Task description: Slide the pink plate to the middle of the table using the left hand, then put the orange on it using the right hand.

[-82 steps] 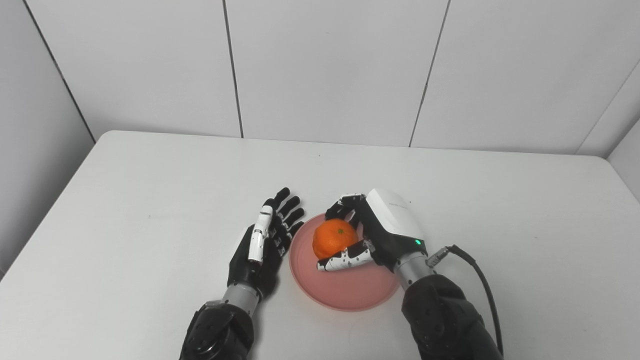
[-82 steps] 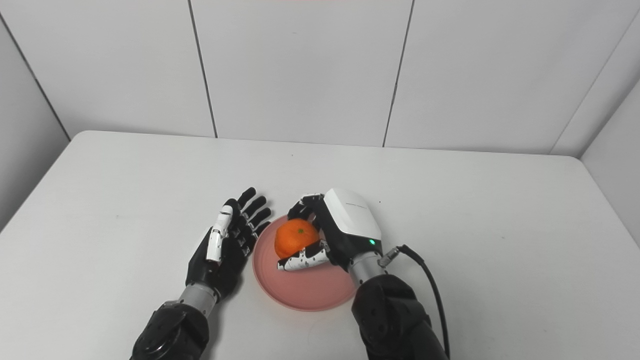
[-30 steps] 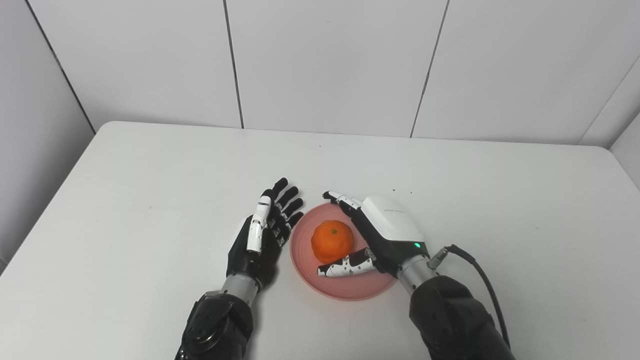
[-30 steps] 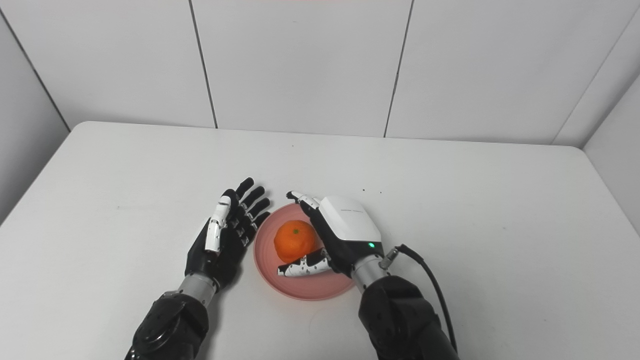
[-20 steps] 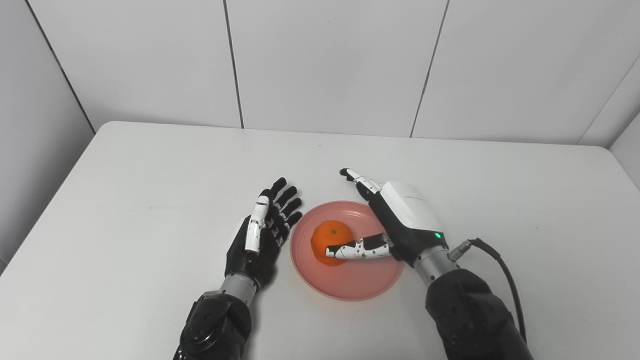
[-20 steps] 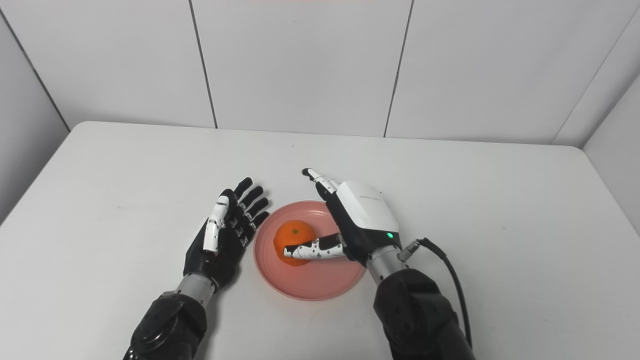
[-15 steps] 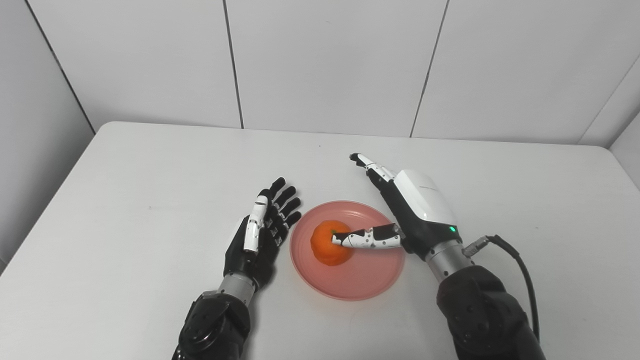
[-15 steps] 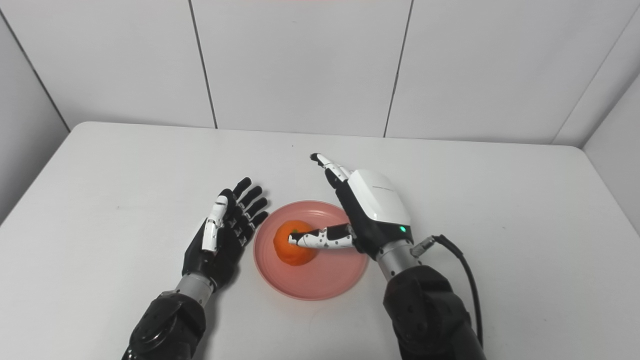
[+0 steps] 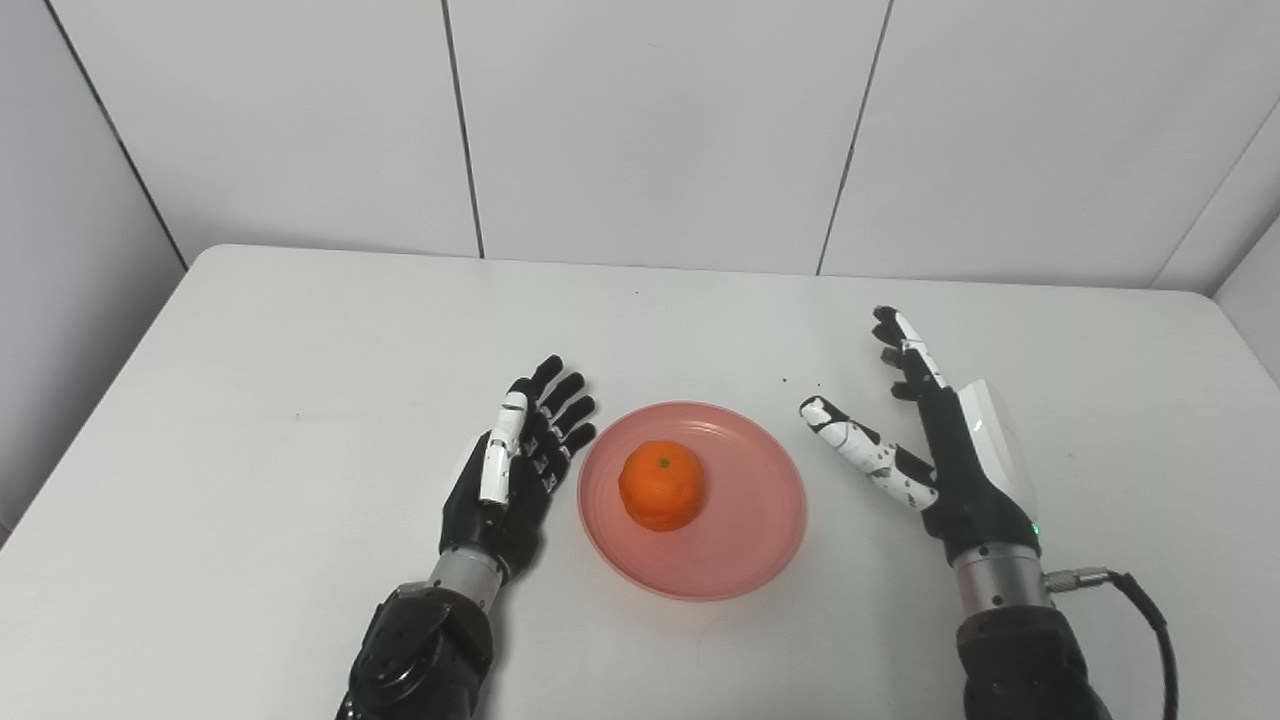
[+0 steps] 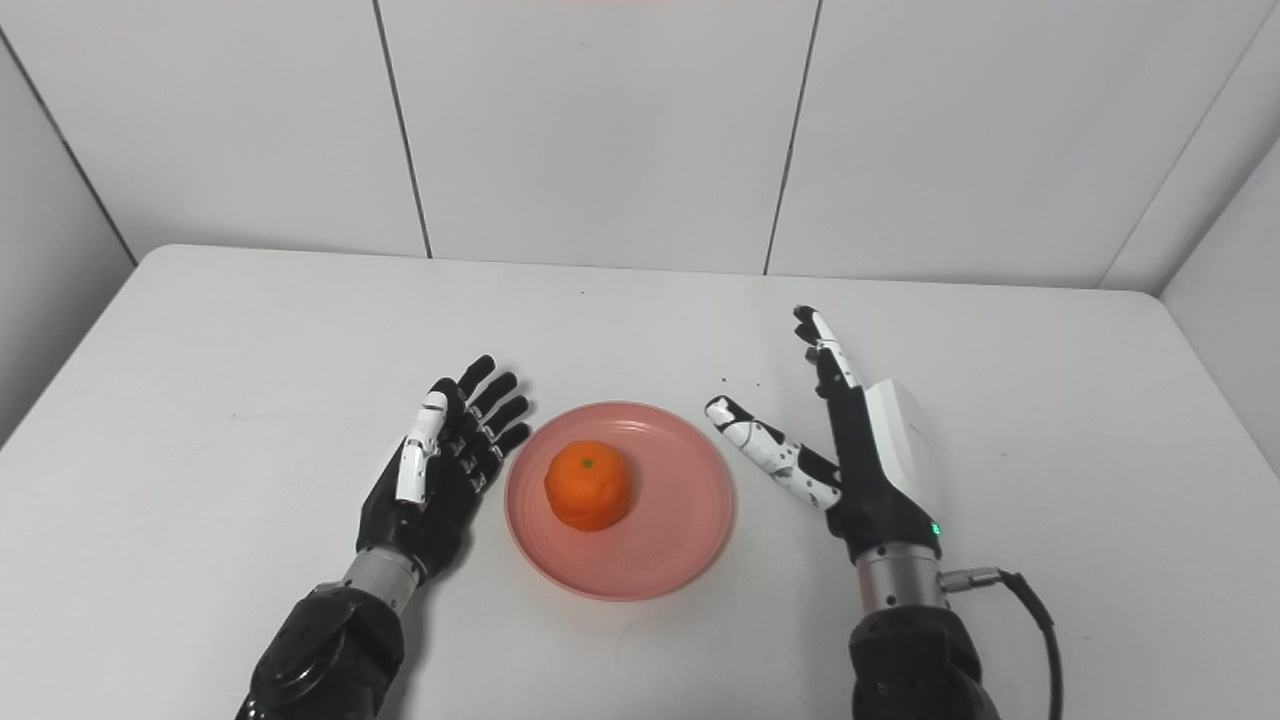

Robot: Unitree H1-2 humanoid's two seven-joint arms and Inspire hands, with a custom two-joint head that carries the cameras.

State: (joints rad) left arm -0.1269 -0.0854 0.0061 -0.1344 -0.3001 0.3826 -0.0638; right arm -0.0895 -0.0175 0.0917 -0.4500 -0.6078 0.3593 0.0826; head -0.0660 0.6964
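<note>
The pink plate lies near the middle of the white table, close to my side. An orange sits on it, left of the plate's centre, with nothing touching it. My left hand rests open just left of the plate's rim, fingers spread and pointing away from me. Right of the plate, my right hand is held open and on edge, thumb stretched toward the plate, clear of it and empty.
The white table ends at a pale panelled wall behind. A black cable trails from my right wrist at the lower right. A few tiny dark specks lie beyond the plate.
My right hand let go of the orange, opened and drew away to the right of the plate. The orange stays on the plate. The left hand has barely moved.
</note>
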